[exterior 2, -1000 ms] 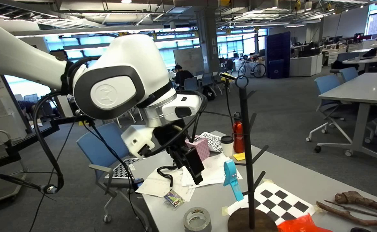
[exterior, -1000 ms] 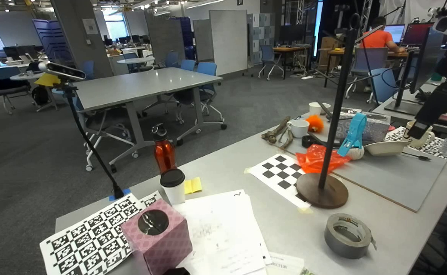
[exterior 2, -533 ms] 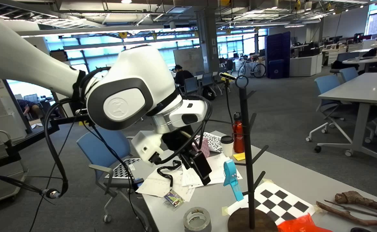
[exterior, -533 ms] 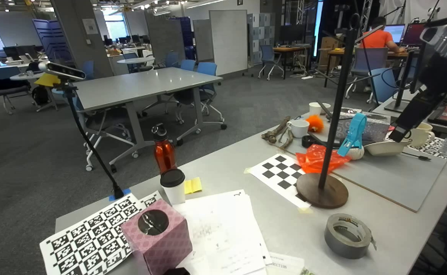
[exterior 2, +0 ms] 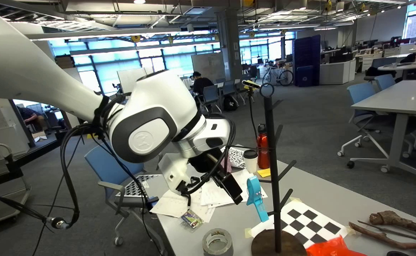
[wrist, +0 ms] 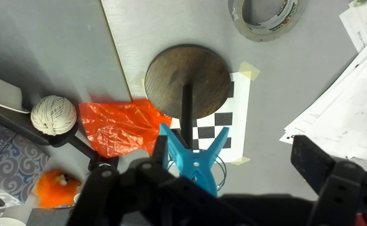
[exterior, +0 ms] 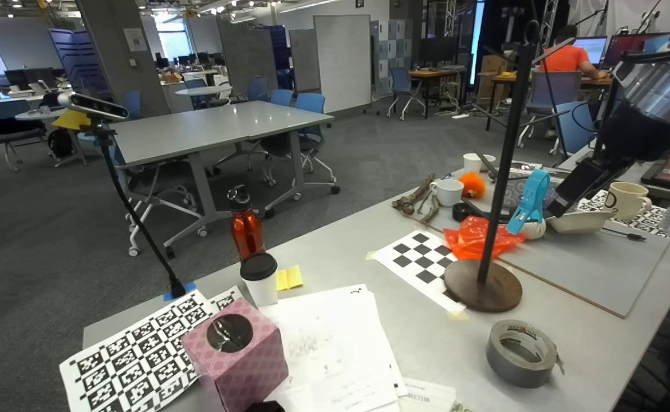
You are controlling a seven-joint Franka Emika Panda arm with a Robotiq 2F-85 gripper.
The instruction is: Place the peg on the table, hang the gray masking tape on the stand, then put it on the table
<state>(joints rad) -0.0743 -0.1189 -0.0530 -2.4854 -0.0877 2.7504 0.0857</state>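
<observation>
A light blue peg (exterior: pixel 529 203) hangs on a low branch of the dark stand (exterior: pixel 504 166), also visible in an exterior view (peg (exterior 2: pixel 255 197), stand (exterior 2: pixel 273 160)). A grey roll of masking tape (exterior: pixel 518 373) lies flat on the table (exterior: pixel 438 349) beside the stand's round wooden base. In the wrist view the tape (wrist: pixel 266 34) is at the top, beyond the base (wrist: pixel 186 72). My gripper (wrist: pixel 236 153) is open; the peg (wrist: pixel 199 166) shows between its fingers, close to the left one. I cannot tell whether they touch. The gripper (exterior 2: pixel 237 200) tilts down toward the peg.
A red plastic bag (exterior: pixel 481 237) and a checkerboard sheet (exterior: pixel 418 257) lie near the stand's base. A white bowl (exterior: pixel 578 222), a ball of string (wrist: pixel 54 115) and mugs stand beyond. Papers (exterior: pixel 335 343) and a pink tissue box (exterior: pixel 243 366) lie on another side.
My gripper has moved down and toward the stand, its fingertips now close to the blue peg. The peg, stand and tape have not moved.
</observation>
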